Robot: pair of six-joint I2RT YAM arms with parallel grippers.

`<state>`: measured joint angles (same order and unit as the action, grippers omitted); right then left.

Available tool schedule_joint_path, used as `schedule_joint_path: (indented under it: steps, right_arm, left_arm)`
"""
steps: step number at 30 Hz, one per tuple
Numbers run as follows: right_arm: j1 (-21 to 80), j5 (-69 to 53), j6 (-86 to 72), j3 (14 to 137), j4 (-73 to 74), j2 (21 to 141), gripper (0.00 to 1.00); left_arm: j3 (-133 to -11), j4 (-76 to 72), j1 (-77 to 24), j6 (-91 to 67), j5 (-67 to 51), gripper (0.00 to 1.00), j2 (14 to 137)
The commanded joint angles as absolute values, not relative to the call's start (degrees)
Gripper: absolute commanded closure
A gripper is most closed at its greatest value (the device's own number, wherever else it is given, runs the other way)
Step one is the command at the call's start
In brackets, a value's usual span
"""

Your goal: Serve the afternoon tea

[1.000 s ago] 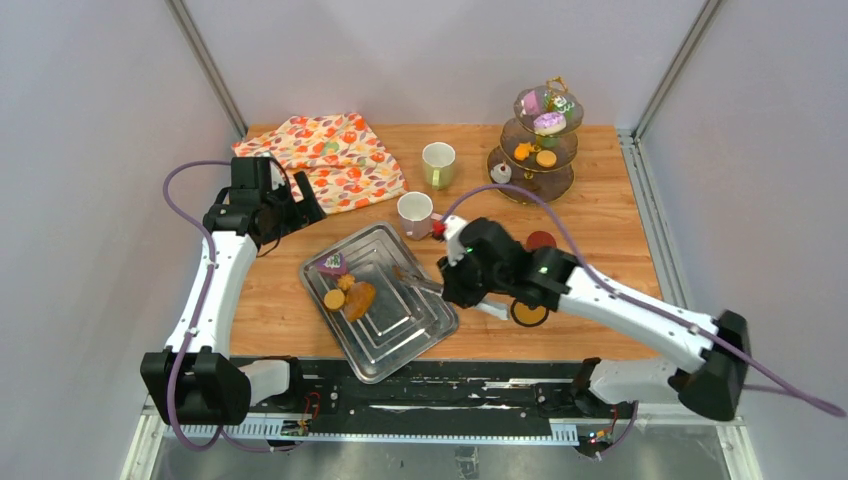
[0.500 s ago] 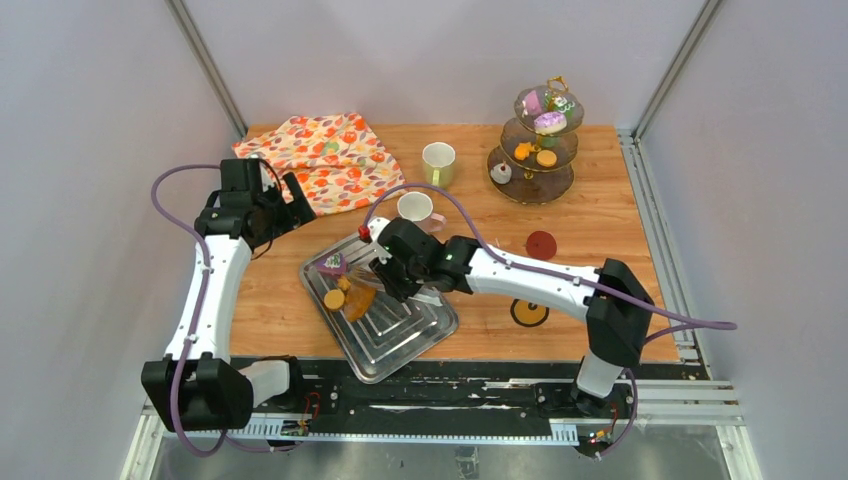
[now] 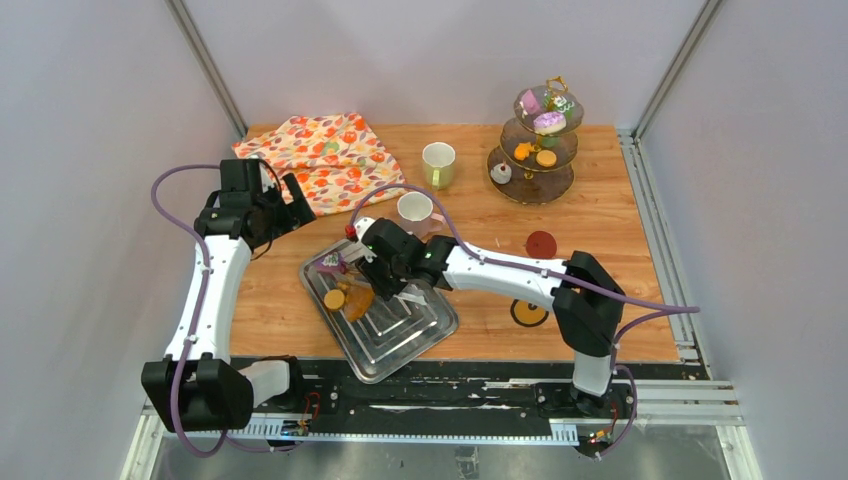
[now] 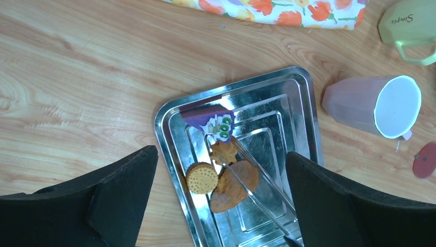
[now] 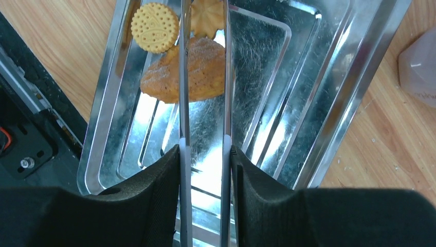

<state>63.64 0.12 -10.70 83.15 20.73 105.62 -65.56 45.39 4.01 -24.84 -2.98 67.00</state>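
A steel tray holds a purple cake, a round cookie, a flower cookie and a brown pastry. My right gripper is shut on long metal tongs. The tong arms lie over the brown pastry and their tips straddle the flower cookie. The round cookie sits just left of them. My left gripper is open and empty, held above the table left of the tray. A pink mug and a pale-green mug stand behind the tray.
A three-tier stand at the back right carries more pastries. An orange floral cloth lies at the back left. A red coaster and an orange-and-black coaster lie right of the tray.
My right arm has swung left across the tray with the tongs, from its right edge to over the pastries. My left arm has barely moved.
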Motion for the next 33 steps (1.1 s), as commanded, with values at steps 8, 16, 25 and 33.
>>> schedule_joint_path:
  steps: [8, 16, 25, 33]
  right_arm:
    - [64.3, 4.2, -14.0, 85.8, 17.6, 107.3, 0.77]
    - [64.3, 4.7, -14.9, 83.6, 17.5, 104.9, 0.99]
    - [64.3, 5.9, -14.7, 77.7, 19.9, 94.2, 0.99]
    - [64.1, 7.8, -16.0, 68.5, 24.1, 81.7, 0.99]
  left_arm:
    - [-65.8, 45.6, 4.4, -23.6, -3.0, 0.01, 66.0]
    - [-65.6, 45.6, 4.3, -23.6, -3.1, 0.00, 65.8]
    - [-65.6, 45.5, 4.4, -23.6, -3.2, 0.00, 65.6]
    - [-65.9, 45.3, 4.3, -24.2, -3.6, 0.00, 66.5]
